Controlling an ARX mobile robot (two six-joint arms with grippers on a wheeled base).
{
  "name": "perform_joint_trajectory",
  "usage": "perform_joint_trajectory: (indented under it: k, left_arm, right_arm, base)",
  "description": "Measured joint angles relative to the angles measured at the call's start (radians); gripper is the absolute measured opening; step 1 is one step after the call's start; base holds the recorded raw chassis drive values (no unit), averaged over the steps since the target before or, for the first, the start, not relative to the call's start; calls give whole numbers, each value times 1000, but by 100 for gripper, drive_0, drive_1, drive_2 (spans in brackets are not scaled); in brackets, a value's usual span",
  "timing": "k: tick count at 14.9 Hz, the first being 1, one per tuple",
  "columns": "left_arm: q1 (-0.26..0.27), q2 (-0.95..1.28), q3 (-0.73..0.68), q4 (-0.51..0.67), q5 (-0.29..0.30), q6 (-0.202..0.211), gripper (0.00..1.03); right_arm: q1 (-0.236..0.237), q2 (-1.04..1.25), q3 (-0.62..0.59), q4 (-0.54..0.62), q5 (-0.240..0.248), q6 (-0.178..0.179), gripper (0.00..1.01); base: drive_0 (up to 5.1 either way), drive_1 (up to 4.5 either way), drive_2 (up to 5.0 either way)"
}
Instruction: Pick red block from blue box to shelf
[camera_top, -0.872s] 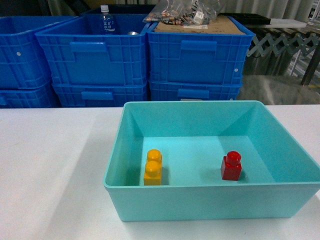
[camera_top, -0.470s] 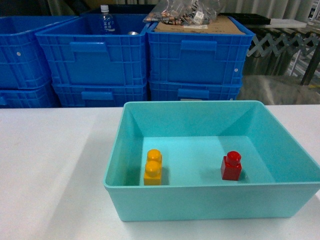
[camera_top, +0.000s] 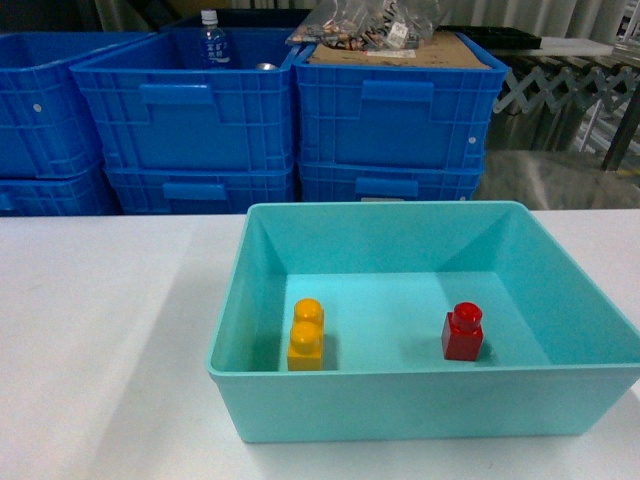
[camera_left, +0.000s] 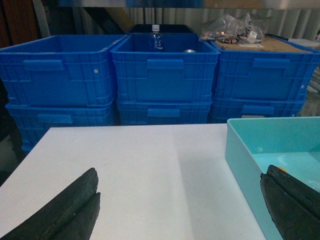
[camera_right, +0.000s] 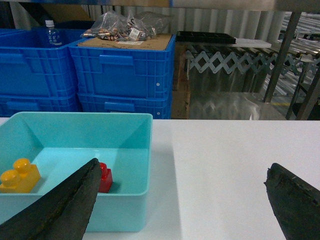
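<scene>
The red block (camera_top: 463, 333) stands upright on the floor of the blue box (camera_top: 400, 410), right of its middle; the right wrist view shows it (camera_right: 104, 177) partly behind my left finger. No gripper shows in the head view. My left gripper (camera_left: 181, 175) hangs open over bare table left of the blue box (camera_left: 240, 160), holding nothing. Just right of the box (camera_right: 125, 207), my right gripper (camera_right: 183, 165) is open and empty over the table. A steel edge of the shelf (camera_right: 240, 4) runs along the top, above the crates.
An orange-yellow two-stud brick (camera_top: 306, 335) stands in the box's left half. Behind the white table (camera_top: 100, 330), dark blue crates (camera_top: 390, 110) are stacked, holding a bottle (camera_top: 210, 40) and bagged parts (camera_top: 370, 25) on cardboard. A folding metal gate (camera_right: 225, 55) stands far right.
</scene>
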Motion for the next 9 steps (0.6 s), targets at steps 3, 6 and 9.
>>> perform_joint_trajectory:
  k: [3, 6, 9]
  left_arm:
    - [0, 0, 0, 0, 0, 0, 98]
    - [0, 0, 0, 0, 0, 0, 98]
    - [0, 0, 0, 0, 0, 0, 98]
  right_arm:
    - [0, 0, 0, 0, 0, 0, 98]
    - [0, 0, 0, 0, 0, 0, 98]
    - [0, 0, 0, 0, 0, 0, 98]
  base:
    - [0, 0, 0]
    - [0, 0, 0]
    - [0, 0, 0]
